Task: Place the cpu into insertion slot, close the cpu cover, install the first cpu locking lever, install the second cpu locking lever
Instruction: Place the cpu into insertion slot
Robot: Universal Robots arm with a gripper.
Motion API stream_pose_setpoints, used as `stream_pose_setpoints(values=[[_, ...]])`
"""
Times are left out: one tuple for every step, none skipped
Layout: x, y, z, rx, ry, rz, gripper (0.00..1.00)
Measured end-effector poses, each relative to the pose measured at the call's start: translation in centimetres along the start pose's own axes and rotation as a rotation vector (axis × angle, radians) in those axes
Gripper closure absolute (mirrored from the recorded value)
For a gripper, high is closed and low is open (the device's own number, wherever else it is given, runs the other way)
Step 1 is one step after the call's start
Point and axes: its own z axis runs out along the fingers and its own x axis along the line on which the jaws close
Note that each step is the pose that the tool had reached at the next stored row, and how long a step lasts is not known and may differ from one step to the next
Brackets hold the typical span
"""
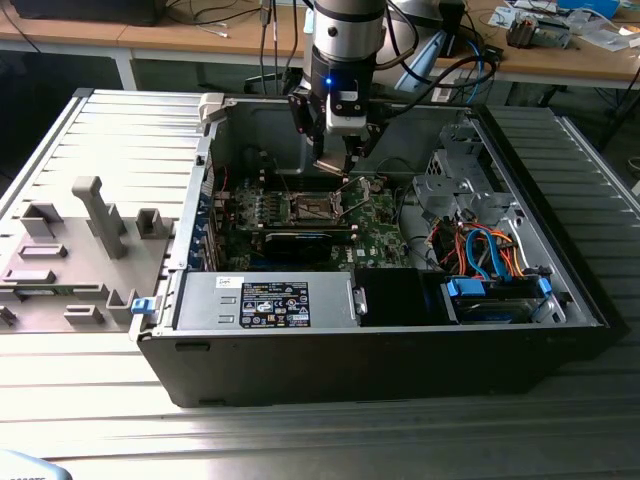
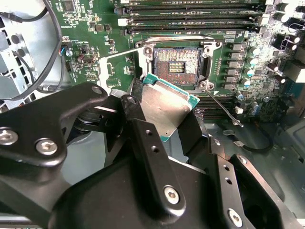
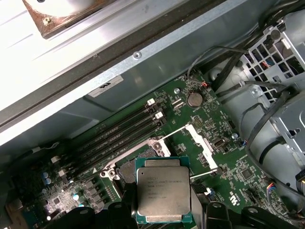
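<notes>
My gripper (image 2: 162,121) is shut on the cpu (image 2: 164,109), a flat square chip with a silvery top and a green edge, clamped by two opposite sides between black fingers (image 2: 132,109). In the first wrist view the cpu (image 3: 163,193) hangs above the green motherboard, partly covering the insertion slot (image 3: 125,170). The insertion slot (image 2: 177,67) lies bare, dark centre exposed, just beyond the chip. The cpu cover (image 3: 198,141) stands flipped open beside the socket. A thin locking lever (image 2: 223,109) sticks out, unlatched. In the exterior view my gripper (image 1: 336,165) hovers over the slot (image 1: 311,208).
The motherboard (image 1: 380,225) lies inside an open black computer case (image 1: 400,350). Long memory slots (image 2: 190,19) run past the socket. A drive cage with orange and blue cables (image 1: 480,250) sits at the exterior view's right. Grey fixtures (image 1: 90,215) stand outside the case, at its left.
</notes>
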Motion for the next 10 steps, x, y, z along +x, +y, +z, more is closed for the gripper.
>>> stream_pose_setpoints(values=[[0.0, 0.0, 0.0, -0.0001, -0.0001, 0.001, 0.45], [0.0, 0.0, 0.0, -0.0001, -0.0002, 0.002, 0.45], [0.0, 0.0, 0.01, -0.0001, -0.0002, 0.003, 0.45], [0.0, 0.0, 0.01, -0.0001, -0.0004, 0.004, 0.45], [0.0, 0.0, 0.01, -0.0001, -0.0004, 0.005, 0.45], [0.0, 0.0, 0.01, -0.0001, -0.0004, 0.006, 0.45], [0.0, 0.0, 0.01, -0.0002, -0.0005, 0.007, 0.45], [0.0, 0.0, 0.01, -0.0001, -0.0005, 0.007, 0.45], [0.0, 0.0, 0.01, -0.0002, -0.0006, 0.009, 0.45], [0.0, 0.0, 0.01, -0.0001, -0.0008, 0.011, 0.45]])
